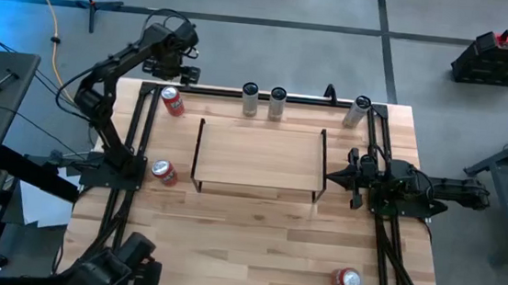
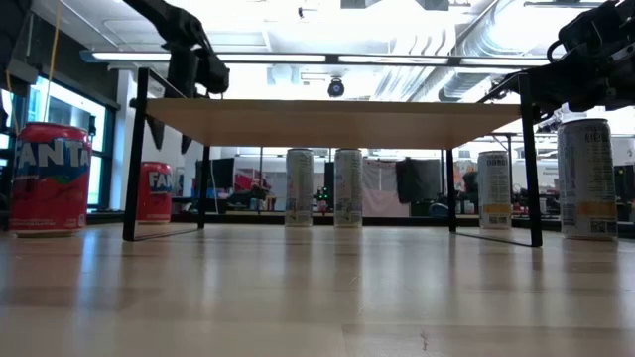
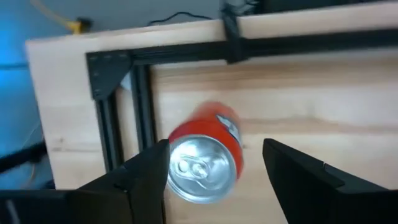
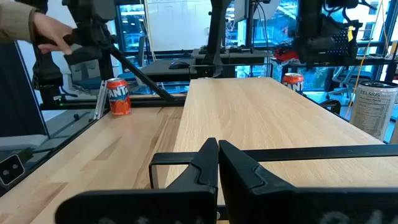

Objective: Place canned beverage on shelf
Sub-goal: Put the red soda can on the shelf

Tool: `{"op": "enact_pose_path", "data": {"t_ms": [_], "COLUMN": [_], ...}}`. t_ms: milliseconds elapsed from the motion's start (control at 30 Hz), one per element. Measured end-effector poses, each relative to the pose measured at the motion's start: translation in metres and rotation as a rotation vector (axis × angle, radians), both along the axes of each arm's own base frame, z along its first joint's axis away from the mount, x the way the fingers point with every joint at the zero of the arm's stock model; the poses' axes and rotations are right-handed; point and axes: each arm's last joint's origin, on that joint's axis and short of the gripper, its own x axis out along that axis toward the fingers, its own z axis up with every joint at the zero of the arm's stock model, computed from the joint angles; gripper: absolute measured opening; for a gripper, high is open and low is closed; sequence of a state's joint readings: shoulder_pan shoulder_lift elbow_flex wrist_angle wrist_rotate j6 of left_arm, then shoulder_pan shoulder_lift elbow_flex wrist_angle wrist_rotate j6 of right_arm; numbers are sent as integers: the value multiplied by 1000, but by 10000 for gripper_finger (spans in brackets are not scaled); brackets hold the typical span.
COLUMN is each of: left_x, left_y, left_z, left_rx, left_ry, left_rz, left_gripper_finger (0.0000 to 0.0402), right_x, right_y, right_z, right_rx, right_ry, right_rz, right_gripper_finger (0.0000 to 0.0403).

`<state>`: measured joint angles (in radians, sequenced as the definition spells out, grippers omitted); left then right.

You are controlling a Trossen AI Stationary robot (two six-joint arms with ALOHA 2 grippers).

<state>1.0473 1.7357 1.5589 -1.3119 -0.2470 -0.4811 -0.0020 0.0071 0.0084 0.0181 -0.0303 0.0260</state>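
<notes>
Tabletop (image 1: 256, 226) corner beside the shelf (image 1: 260, 157): left gripper (image 1: 175, 73) is positioned above a red can (image 1: 173, 101), jaws parted, nothing held; right gripper (image 1: 332, 177) is shut empty at the shelf's end rail.

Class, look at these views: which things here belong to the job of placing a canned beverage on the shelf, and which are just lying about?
Belong to the job:
- left claw, open above the red can
- shelf, nothing on it

Just lying about:
- three more red cans
- three slim silver cans behind the shelf
- right claw, shut, waiting beside the shelf
</notes>
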Motion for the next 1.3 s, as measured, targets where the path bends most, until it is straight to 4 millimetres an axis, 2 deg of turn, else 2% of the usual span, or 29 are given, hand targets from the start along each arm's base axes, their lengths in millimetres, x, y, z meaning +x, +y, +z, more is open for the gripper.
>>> {"op": "enact_pose_path", "data": {"t_ms": [167,500,733,867,967,1033,1133,1300], "left_x": [0,7,12,5,-1,-3,-4,-2], "left_y": [-3,-18,-34,-52,-63,-73,-90,-106], "left_z": [-6,-25,0,14,17,14,-1,-28], "left_rx": [-14,-52,79,170,257,311,392,508], "left_ry": [44,57,-40,-62,-142,-199,-225,-190], "left_rz": [150,134,131,179,194,190,215,212], "left_gripper_finger": [252,253,253,253,253,253,253,253], "right_x": [0,0,0,0,0,0,0,0], "right_y": [0,0,0,0,0,0,0,0], "right_z": [0,0,0,0,0,0,0,0], "right_rx": [0,0,0,0,0,0,0,0], "right_ry": [0,0,0,0,0,0,-1,0], "right_rz": [0,0,0,0,0,0,0,0], "right_gripper_finger": [0,0,0,0,0,0,0,0]}}
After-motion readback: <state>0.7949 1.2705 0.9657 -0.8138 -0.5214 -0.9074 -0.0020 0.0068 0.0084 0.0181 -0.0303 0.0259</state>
